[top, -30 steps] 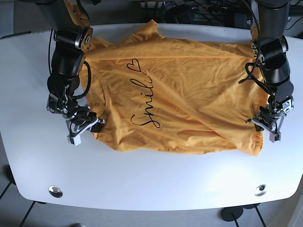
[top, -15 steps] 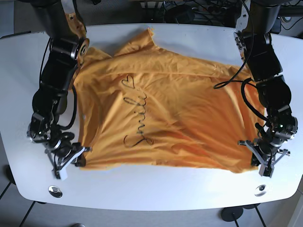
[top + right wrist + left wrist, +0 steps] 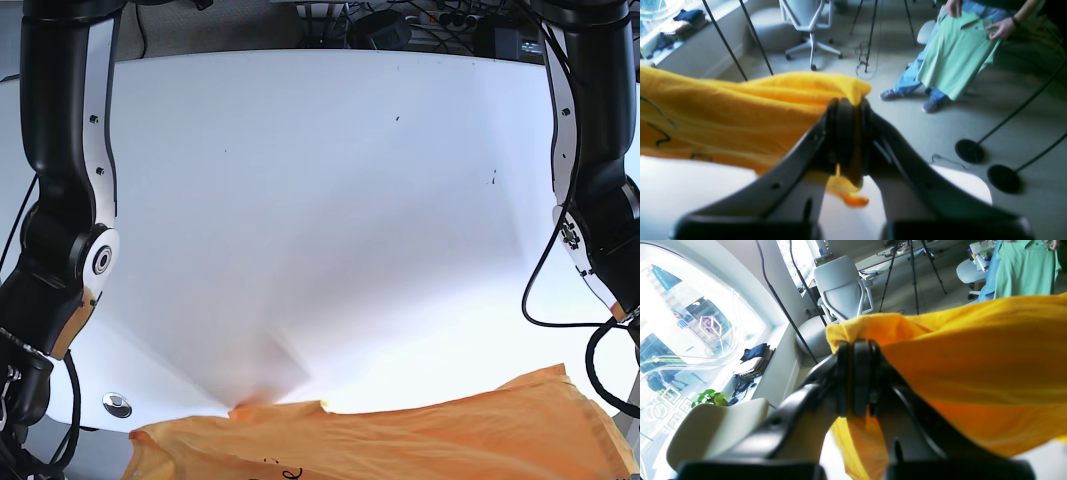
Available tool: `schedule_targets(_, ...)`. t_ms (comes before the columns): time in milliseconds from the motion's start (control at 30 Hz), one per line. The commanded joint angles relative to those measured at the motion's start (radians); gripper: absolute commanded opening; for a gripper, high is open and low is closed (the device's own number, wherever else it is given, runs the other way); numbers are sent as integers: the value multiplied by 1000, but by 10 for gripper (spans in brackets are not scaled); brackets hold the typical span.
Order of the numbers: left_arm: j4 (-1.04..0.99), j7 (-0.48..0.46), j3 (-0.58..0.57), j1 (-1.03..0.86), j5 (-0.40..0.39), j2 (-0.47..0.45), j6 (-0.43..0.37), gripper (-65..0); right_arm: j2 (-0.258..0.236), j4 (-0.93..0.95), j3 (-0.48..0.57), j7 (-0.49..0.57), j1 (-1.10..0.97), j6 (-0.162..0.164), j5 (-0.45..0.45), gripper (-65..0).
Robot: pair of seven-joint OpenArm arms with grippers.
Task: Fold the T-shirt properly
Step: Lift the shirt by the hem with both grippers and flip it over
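— Orange T-shirt (image 3: 400,435), where is it?
— At the near edge of the white table (image 3: 320,200), lifted and stretched from left to right.
— What holds it?
— The left gripper (image 3: 857,380) is closed tight on one corner of the cloth. The right gripper (image 3: 848,133) is also closed, with cloth squeezed between its fingers (image 3: 840,126).
— And behind?
— An office chair (image 3: 843,293) and a person holding a green shirt (image 3: 957,56).

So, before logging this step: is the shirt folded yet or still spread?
Not folded. The shirt hangs stretched between the left gripper and right gripper, each shut on an edge, mostly off the table.
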State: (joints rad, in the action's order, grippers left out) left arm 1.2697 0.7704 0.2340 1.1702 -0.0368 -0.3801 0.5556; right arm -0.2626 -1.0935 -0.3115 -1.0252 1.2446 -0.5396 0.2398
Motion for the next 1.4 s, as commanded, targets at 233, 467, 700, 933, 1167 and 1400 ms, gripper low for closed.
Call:
schedule_targets(233, 163, -22, 118, -405, -7, 2, 128, -650, 0, -305, -64, -14, -460, 2, 51, -631)
schedule_targets(467, 236, -71, 264, -852, -8, 46, 143, -650, -4, -346, -143, 62, -955, 5, 191, -631)
schedule_targets(700, 236, -194, 318, -1171, -8, 53, 143, -650, 6, -420, -200, 84, -1255, 3, 192, -631)
schedule_targets(933, 239, -200, 368, -1274, -10, 53, 143, -650, 36, -572, -208, 82, -1397, 3, 192, -631)
schedule_targets(1167, 238, -142, 388, -1288, -8, 51, 143, -439, 38, -580, -209, 82, -1459, 3, 192, -629)
schedule_targets(1400, 239, -91, 609, -1284, -48, 49, 143, -285, 38, -584, -248, 84, -1494, -1, 192, -628)
